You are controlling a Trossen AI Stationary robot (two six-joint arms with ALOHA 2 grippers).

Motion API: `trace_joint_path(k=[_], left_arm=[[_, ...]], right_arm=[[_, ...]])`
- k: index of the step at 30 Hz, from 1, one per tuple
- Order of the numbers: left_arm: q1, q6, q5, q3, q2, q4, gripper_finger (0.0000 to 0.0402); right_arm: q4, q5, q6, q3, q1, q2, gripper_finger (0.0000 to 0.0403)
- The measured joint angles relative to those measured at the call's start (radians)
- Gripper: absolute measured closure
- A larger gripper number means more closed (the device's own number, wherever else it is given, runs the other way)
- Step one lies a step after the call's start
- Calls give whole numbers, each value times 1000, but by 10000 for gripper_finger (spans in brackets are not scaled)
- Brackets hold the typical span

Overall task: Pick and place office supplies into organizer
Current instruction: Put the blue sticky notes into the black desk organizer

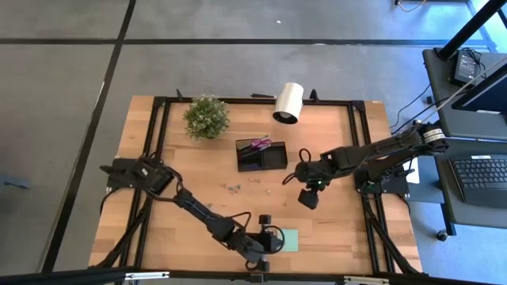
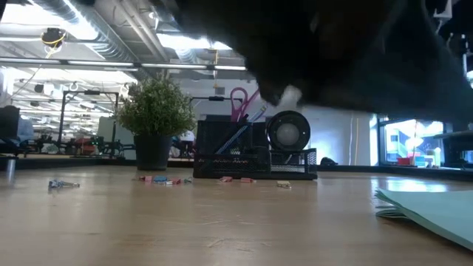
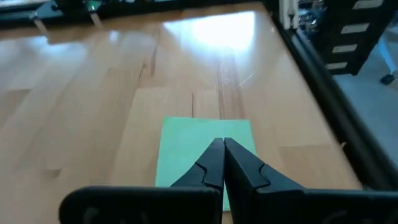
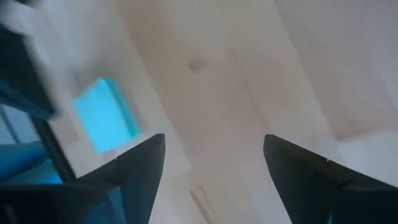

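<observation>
The organizer sits toward the far edge of the table, a little right of the potted plant and just in front of the white roll. The purple-handled scissors already stand in it, and the low view shows what look like pens leaning inside as well, so part of the job appears done. What is left, as far as can be seen: a scatter of small clips and other tiny pieces on the bare wood just in front of the organizer, and the light green sticky-note pad lying flat near the table's near edge. The left hand is low at that near edge, its fingers pressed together and empty, with their tips over the pad's near side. The right hand hangs above the table to the right of the organizer, fingers spread wide and holding nothing. The pad looks like the next item to be taken.
</observation>
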Motion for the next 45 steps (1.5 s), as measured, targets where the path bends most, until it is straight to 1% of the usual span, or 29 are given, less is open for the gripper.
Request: trace_joint_path(k=[8,13,16,20,26,29,32,35,39,41,45], left_arm=[[9,-24,40,59,79,-1,400],[9,-25,45,87,96,-14,400],[9,-39,42,86,98,-67,400],[16,-91,85,88,97,-134,400],[22,-109,91,89,95,-161,400],[30,-110,117,88,95,-164,400],[34,-110,130,89,94,-170,400],[35,-108,131,89,94,-172,400],[35,-85,103,88,94,-177,400],[34,-59,79,87,95,-179,400],[34,-43,78,87,95,-180,400]], right_arm=[[199,-8,30,-39,12,0,126],[203,-10,29,-39,12,0,126],[202,-10,32,-39,12,0,126],[202,-14,32,-39,11,0,126],[202,-24,68,-39,11,0,126],[202,-70,105,-39,12,0,126],[202,-141,104,-39,30,0,126],[202,-158,131,-39,61,0,126],[202,-130,184,-39,99,0,126],[203,-85,184,-39,116,0,126],[203,33,182,-39,157,0,126]])
